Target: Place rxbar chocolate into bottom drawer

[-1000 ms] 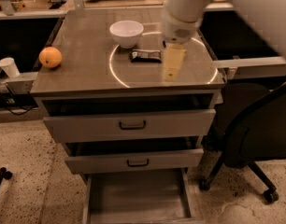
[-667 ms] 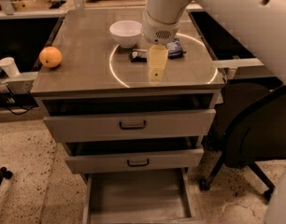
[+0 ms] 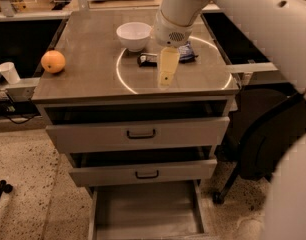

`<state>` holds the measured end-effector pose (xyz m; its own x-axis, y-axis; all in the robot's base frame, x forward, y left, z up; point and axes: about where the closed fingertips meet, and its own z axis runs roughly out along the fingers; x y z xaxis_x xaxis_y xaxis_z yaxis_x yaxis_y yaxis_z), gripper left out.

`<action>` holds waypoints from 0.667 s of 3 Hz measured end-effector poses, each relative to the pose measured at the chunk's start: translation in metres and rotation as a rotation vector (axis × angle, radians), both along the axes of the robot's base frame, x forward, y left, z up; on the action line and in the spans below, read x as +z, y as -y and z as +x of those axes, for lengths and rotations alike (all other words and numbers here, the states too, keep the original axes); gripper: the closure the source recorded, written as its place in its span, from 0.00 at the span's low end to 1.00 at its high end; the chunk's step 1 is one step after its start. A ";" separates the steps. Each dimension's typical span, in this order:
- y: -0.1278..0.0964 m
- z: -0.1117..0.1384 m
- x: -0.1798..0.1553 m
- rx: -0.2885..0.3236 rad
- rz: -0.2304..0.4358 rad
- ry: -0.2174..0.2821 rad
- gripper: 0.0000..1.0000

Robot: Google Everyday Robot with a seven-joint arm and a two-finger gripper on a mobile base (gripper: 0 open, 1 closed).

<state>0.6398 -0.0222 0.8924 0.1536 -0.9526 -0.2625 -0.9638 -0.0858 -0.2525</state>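
The rxbar chocolate (image 3: pixel 146 59) lies on the cabinet top inside a bright ring of light, dark, with only its left end showing. My gripper (image 3: pixel 166 73) hangs from the white arm just right of and in front of that end, above the counter, and covers the rest of the bar. The bottom drawer (image 3: pixel 147 210) is pulled out at the foot of the cabinet, and its grey floor is bare.
A white bowl (image 3: pixel 133 34) stands behind the bar. A dark blue packet (image 3: pixel 188 52) lies right of the gripper. An orange (image 3: pixel 53 61) sits at the counter's left edge. The two upper drawers (image 3: pixel 140 133) are slightly ajar. A black chair (image 3: pixel 265 149) stands to the right and a white cup (image 3: pixel 9 72) to the left.
The arm has swung left across the counter, bringing the gripper from right of the ring's middle to just beside the bar. The objects have not moved.
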 end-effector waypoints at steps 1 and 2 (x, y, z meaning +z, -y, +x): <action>-0.006 0.036 0.005 -0.002 0.089 -0.009 0.00; -0.003 0.039 0.003 -0.015 0.096 -0.011 0.00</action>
<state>0.6791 -0.0189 0.8955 0.1366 -0.9252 -0.3539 -0.9674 -0.0477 -0.2486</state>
